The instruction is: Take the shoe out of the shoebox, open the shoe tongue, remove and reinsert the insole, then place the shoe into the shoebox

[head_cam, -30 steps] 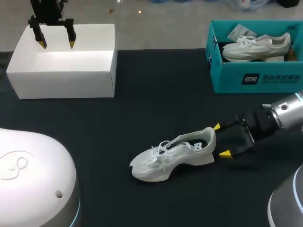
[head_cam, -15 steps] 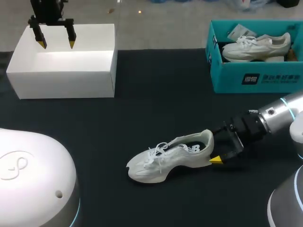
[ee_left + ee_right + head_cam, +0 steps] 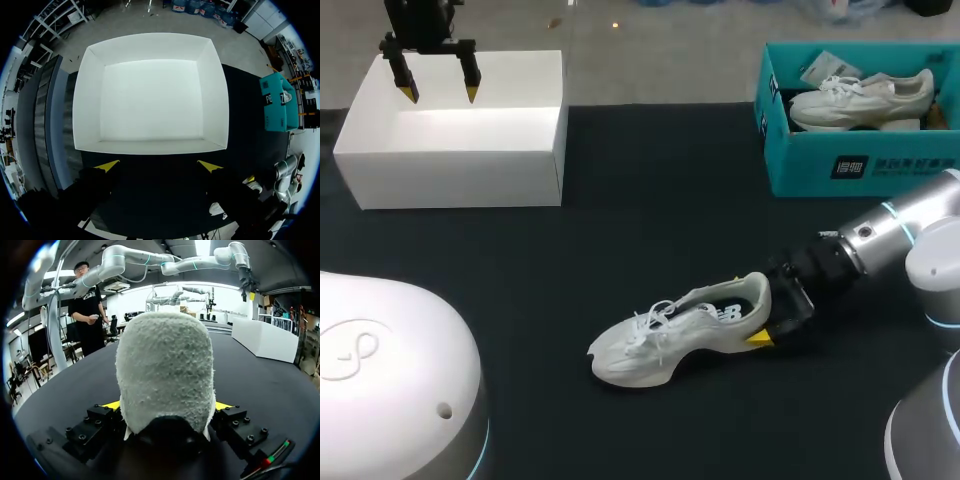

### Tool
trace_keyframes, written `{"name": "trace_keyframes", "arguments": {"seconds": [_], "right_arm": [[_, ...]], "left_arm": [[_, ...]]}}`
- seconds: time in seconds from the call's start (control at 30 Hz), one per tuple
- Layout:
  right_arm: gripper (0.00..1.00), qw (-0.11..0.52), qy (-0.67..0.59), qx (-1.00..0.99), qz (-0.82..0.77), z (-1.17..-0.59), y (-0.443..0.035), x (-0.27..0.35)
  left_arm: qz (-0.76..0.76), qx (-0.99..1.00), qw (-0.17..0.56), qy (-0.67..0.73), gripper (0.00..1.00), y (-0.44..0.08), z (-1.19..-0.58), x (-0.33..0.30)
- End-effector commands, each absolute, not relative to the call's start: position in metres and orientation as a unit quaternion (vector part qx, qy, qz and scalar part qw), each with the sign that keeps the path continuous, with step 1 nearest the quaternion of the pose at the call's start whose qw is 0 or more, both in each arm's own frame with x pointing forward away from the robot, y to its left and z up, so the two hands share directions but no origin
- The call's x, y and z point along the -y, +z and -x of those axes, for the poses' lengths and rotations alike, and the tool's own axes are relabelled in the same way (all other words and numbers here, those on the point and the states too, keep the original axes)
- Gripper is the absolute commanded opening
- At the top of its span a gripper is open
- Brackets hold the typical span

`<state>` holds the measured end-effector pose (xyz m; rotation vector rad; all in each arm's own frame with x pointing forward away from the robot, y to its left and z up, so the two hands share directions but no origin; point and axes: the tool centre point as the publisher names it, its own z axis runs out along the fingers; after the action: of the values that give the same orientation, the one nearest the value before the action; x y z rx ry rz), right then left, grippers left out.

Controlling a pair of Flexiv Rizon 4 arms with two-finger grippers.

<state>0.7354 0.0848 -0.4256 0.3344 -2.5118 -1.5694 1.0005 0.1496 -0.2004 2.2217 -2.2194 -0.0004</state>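
Note:
A white sneaker (image 3: 675, 330) lies upright on the black table, toe to the left. My right gripper (image 3: 760, 311) is at its heel, open, one yellow-tipped finger on each side of the heel. In the right wrist view the fuzzy heel (image 3: 165, 365) fills the gap between the fingers of the right gripper (image 3: 167, 406). Whether the fingers touch the heel I cannot tell. The teal shoebox (image 3: 865, 165) stands at the back right with a second white shoe (image 3: 860, 95) inside. My left gripper (image 3: 441, 93) hangs open over a white box (image 3: 450, 150), also in the left wrist view: left gripper (image 3: 159, 166), box (image 3: 150, 95).
The white box is empty inside and sits at the back left. A white rounded robot base (image 3: 380, 370) fills the near left corner. Black table surface lies bare between the white box, the teal shoebox and the sneaker.
My right gripper has moved left onto the sneaker's heel, which now sits between its fingers. The sneaker slid slightly left. The left arm has not moved.

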Motion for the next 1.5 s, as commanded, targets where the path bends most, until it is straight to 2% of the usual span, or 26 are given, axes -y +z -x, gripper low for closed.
{"name": "trace_keyframes", "arguments": {"seconds": [0.03,0.1,0.13,0.17,0.2,0.83,1.5], "right_arm": [[1.0,0.073,-0.527,0.84,-0.102,-0.733,-0.432,-0.092],[1.0,0.069,-0.531,0.84,-0.093,-0.732,-0.433,-0.093],[0.53,0.064,-0.53,0.841,-0.09,-0.732,-0.433,-0.093],[0.23,0.061,-0.528,0.843,-0.086,-0.732,-0.434,-0.092],[0.0,0.059,-0.53,0.842,-0.083,-0.732,-0.434,-0.092],[0.0,-0.005,-0.527,0.85,-0.006,-0.723,-0.426,-0.06],[0.0,-0.008,-0.523,0.852,0.014,-0.723,-0.435,-0.055]], "left_arm": [[-0.707,0.707,0.0,0.0,1.0,-0.2,-1.0,-0.15],[-0.707,0.707,0.0,0.0,1.0,-0.2,-1.0,-0.15],[-0.707,0.707,0.0,0.0,1.0,-0.2,-1.0,-0.15],[-0.707,0.707,0.0,0.0,1.0,-0.2,-1.0,-0.15],[-0.707,0.707,0.0,0.0,1.0,-0.2,-1.0,-0.15],[-0.707,0.707,0.0,0.0,1.0,-0.2,-1.0,-0.15],[-0.707,0.707,0.0,0.0,1.0,-0.2,-1.0,-0.15]]}}
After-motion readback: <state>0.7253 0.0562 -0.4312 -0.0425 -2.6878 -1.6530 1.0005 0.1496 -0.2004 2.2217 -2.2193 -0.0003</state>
